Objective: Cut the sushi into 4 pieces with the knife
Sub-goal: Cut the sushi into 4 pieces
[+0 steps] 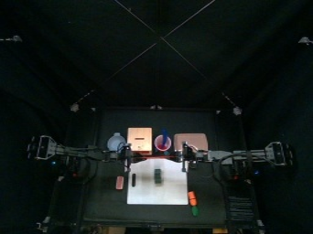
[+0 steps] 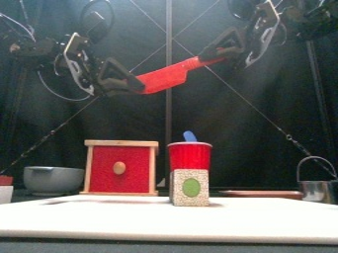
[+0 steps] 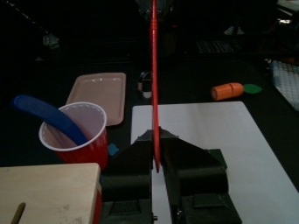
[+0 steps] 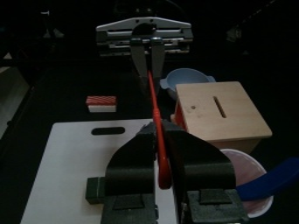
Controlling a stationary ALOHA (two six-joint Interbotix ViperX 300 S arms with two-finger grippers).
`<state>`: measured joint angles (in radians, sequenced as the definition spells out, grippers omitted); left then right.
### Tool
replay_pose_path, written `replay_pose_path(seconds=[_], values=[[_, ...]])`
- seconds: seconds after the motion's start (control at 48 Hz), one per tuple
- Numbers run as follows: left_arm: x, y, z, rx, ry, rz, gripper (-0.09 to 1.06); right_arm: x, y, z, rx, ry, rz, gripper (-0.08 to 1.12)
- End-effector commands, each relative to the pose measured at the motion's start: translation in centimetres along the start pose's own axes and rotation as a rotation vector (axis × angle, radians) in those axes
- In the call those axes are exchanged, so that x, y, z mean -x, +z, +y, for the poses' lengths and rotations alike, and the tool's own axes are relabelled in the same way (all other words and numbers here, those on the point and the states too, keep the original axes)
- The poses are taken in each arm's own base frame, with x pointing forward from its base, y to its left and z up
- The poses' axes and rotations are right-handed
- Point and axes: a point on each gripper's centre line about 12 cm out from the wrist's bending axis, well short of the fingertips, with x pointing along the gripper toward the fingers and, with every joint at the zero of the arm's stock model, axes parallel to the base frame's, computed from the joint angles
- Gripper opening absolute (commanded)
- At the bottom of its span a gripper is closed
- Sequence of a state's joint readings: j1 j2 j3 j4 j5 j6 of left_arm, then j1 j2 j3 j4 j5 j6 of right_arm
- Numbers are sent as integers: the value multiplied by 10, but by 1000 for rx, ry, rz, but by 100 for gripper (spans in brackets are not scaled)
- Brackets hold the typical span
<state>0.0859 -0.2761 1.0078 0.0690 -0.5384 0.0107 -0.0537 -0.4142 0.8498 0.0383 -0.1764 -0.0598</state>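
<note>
Two toy knives: one red knife (image 2: 169, 74) at upper centre and one blue knife (image 2: 191, 136) in the single red cup (image 2: 189, 158). One white cutting board (image 1: 153, 194), one sushi roll (image 2: 192, 187), one wooden box (image 2: 121, 168), one blue-grey bowl (image 2: 53, 179), one pink tray (image 1: 192, 142) and one metal pot (image 2: 314, 183). Three small toy foods lie lower in the frame: one red-striped piece (image 1: 120, 183), one orange piece (image 1: 192, 196) and one green piece (image 1: 196, 209).

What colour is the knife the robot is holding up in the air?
The knife is red, clearest in the front view.
</note>
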Motion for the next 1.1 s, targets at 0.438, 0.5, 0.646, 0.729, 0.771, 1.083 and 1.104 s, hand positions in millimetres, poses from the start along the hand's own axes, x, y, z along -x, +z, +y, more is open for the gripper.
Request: replay_pose_path(seconds=[0.438, 0.5, 0.646, 0.729, 0.771, 1.083, 1.104], values=[[-38, -37, -28, 4, -81, 11, 24, -35, -74, 9, -16, 25, 320, 3], [-42, -42, -31, 5, -89, 24, 24, -36, -75, 10, -18, 26, 331, 3], [-44, -52, -41, 11, -111, 57, 24, -35, -78, 14, -23, 37, 353, 3], [-43, -60, -43, 30, -101, 83, 24, -36, -80, 14, -25, 36, 359, 3], [-44, -62, -43, 37, -97, 89, 24, -37, -81, 15, -23, 39, 362, 3], [-50, -74, -51, 42, -107, 128, 24, -39, -91, 23, -40, 54, 412, 3], [-50, -75, -52, 42, -108, 131, 24, -39, -92, 24, -38, 56, 415, 3]])
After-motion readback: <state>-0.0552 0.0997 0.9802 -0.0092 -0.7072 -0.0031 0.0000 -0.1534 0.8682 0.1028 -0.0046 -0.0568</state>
